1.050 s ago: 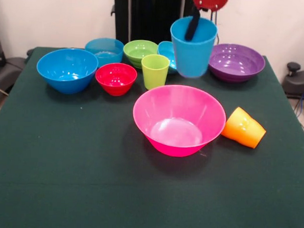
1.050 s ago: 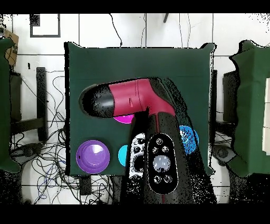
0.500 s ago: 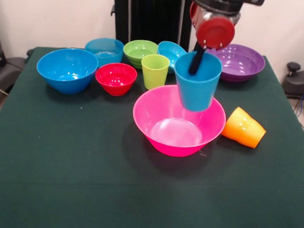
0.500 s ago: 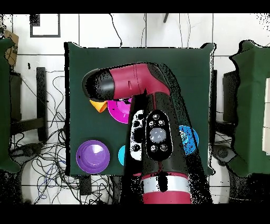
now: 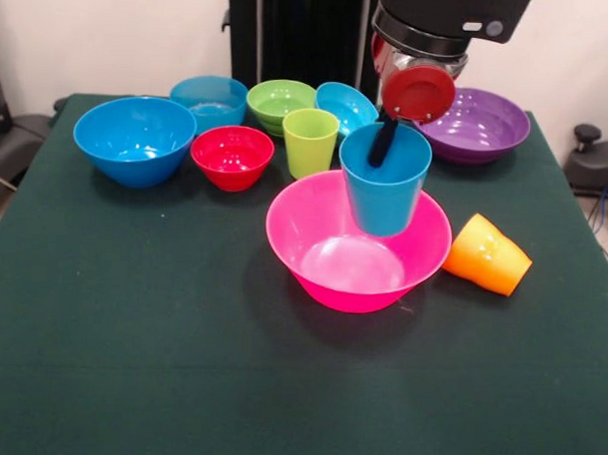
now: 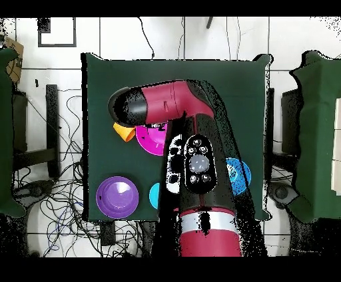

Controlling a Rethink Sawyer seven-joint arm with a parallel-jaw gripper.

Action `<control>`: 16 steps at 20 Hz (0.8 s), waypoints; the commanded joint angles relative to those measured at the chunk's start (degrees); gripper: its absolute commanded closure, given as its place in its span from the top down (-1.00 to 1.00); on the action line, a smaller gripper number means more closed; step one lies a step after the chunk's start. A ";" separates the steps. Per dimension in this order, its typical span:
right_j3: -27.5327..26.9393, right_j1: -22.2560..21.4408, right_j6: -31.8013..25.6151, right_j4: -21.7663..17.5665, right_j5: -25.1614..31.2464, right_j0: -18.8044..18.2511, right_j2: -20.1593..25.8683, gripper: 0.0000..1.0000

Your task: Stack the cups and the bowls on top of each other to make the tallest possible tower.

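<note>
— What changed in that last second?

— You brought the glossy light blue plastic cup [image 5: 384, 190] from beside the wide purple bowl [image 5: 472, 124] down over the huge pink plastic bowl [image 5: 358, 239].

— Released?

— No; your gripper [image 5: 384, 142] clamped its rim (one finger inside). The tower's base awaited it.

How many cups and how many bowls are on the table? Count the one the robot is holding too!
Cups: 3 (lime green cup, light blue cup held by the gripper, orange cup on its side)
Bowls: 7 (pink, large blue, red, blue, lime green, cyan, purple)
Total: 10
</note>
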 commanded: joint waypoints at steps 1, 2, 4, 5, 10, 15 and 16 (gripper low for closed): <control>5.70 -1.90 -13.53 -6.15 -1.72 0.95 -0.21 -1.00; 6.88 -2.29 -13.81 -6.01 -2.55 0.67 -0.07 -1.00; 7.29 -2.11 -13.45 -6.12 -3.12 0.63 -0.28 -1.00; 7.28 -1.94 -13.37 -6.22 -3.33 0.61 -0.30 -1.00; 6.03 0.23 -10.82 -7.35 -5.10 1.67 -0.90 -1.00; 5.83 1.58 -9.92 -7.71 -7.04 1.31 -0.55 -1.00; 5.70 2.23 -9.75 -7.75 -7.73 1.10 -0.29 -1.00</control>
